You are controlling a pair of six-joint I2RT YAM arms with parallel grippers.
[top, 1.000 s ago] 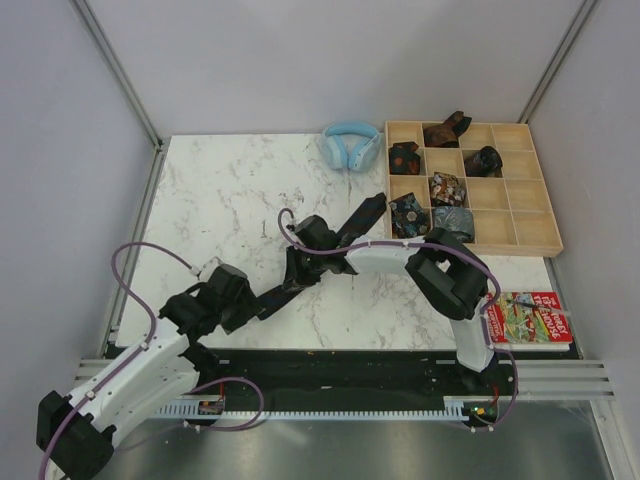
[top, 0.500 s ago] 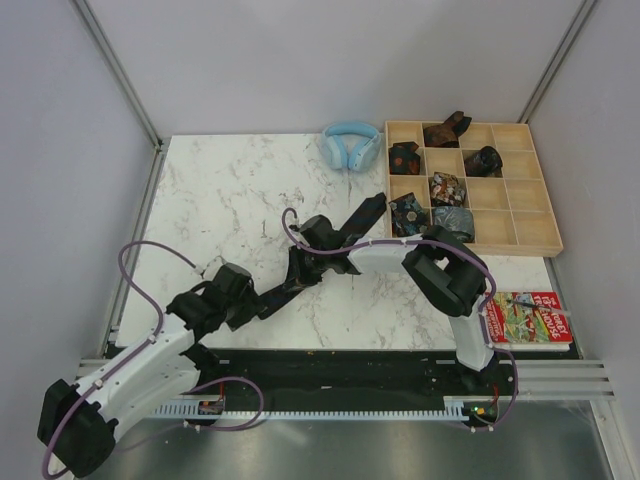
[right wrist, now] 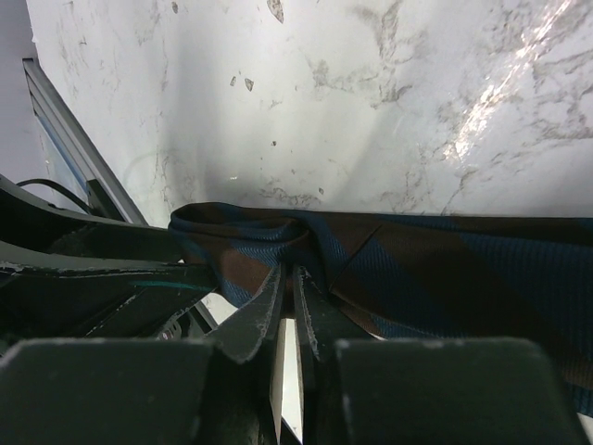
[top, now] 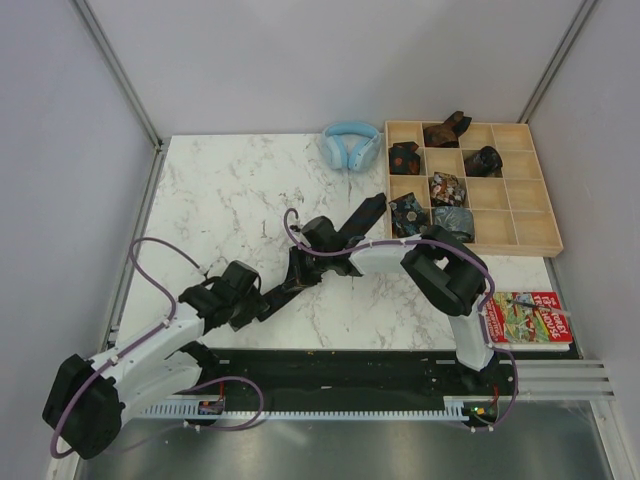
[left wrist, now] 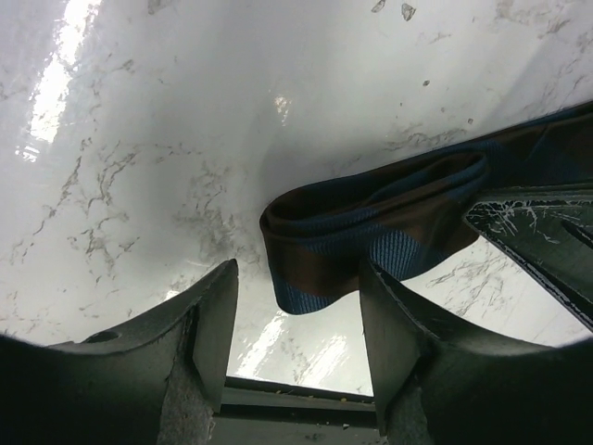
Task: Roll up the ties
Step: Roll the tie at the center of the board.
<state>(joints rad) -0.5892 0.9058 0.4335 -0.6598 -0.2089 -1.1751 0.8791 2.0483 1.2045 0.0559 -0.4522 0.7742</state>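
Note:
A dark tie (top: 362, 215) with brown and blue stripes lies slanted across the marble table, its pointed tip toward the tray. Its near end is folded into a loose loop (left wrist: 371, 227). My right gripper (top: 300, 268) is shut on that fold; in the right wrist view its tips (right wrist: 289, 278) pinch the striped cloth (right wrist: 435, 278). My left gripper (top: 266, 302) stands open at the loop's end. In the left wrist view the loop lies just ahead of the left gripper (left wrist: 298, 320), apart from both fingers.
A wooden compartment tray (top: 520, 225) at the back right holds several rolled ties (top: 445, 188). Light blue headphones (top: 350, 145) lie left of the tray. A colourful book (top: 528, 320) sits at the near right. The table's near edge rail is just on the near side of the left gripper.
My left arm has come down, lowering its open gripper to the tie's folded end. The right gripper has kept its hold almost in place.

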